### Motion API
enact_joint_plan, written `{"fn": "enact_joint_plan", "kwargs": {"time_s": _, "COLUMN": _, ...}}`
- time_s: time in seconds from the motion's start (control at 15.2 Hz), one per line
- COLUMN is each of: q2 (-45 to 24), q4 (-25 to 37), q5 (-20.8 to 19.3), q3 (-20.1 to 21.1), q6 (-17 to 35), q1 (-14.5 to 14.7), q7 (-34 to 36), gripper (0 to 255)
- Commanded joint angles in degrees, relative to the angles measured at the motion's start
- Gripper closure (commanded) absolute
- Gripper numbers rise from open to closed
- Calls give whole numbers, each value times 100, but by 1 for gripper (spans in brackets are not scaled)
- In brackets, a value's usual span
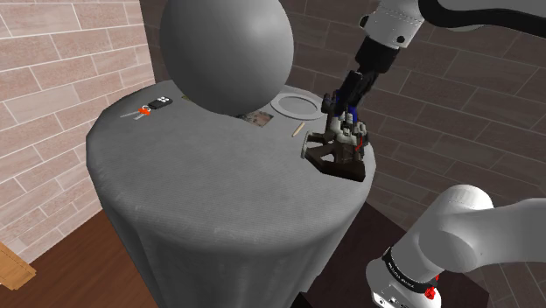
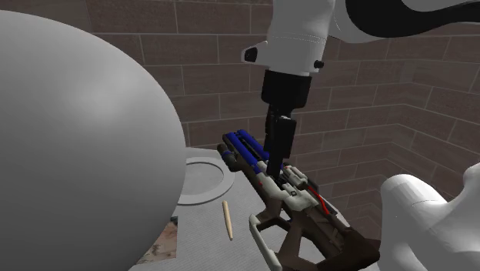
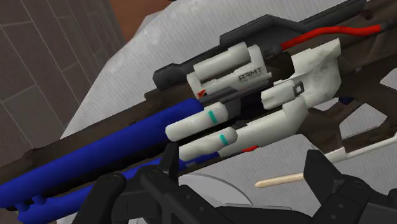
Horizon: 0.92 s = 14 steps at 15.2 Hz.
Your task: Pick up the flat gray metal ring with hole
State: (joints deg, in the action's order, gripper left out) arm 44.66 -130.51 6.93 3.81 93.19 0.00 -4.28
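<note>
My two black fingers are nearest, standing well apart with nothing clasped between them, so my pincer is released and empty. It hangs low over the blue barrel end of the blaster, close above it; I cannot tell whether a fingertip touches it. The ring lies flat on the table, just off the blaster's barrel end, apart from it and from me. A thin stick lies beside the blaster on the same side as the ring, touching neither. Beyond the ring from the blaster bulks the big grey ball, and well apart, past the ball from the blaster, sit some keys. As I judge it, only part of the approach is done: I am over the table near the right edge of it, but above the blaster and not the ring. What is left is nearly everything: shift off the blaster to the ring, come down over its rim, pinch the thin band and lift. A flat ring on cloth gives little edge to catch, and the blaster crowds my path.
</note>
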Motion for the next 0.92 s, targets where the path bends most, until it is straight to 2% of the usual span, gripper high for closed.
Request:
{"fn": "enact_joint_plan", "kwargs": {"time_s": 0.0, "q2": 0, "q4": 0, "q5": 0, "q3": 0, "q6": 0, "q1": 0, "q7": 0, "gripper": 0}}
{"fn": "enact_joint_plan", "kwargs": {"time_s": 0.4, "q2": -1533, "q4": 1022, "q5": -46, "q3": 492, "q6": 246, "q1": -189, "q7": 840, "gripper": 0}}
{"fn": "enact_joint_plan", "kwargs": {"time_s": 0.86, "q2": -3404, "q4": 2594, "q5": -395, "q3": 927, "q6": 171, "q1": -350, "q7": 1882, "gripper": 0}}
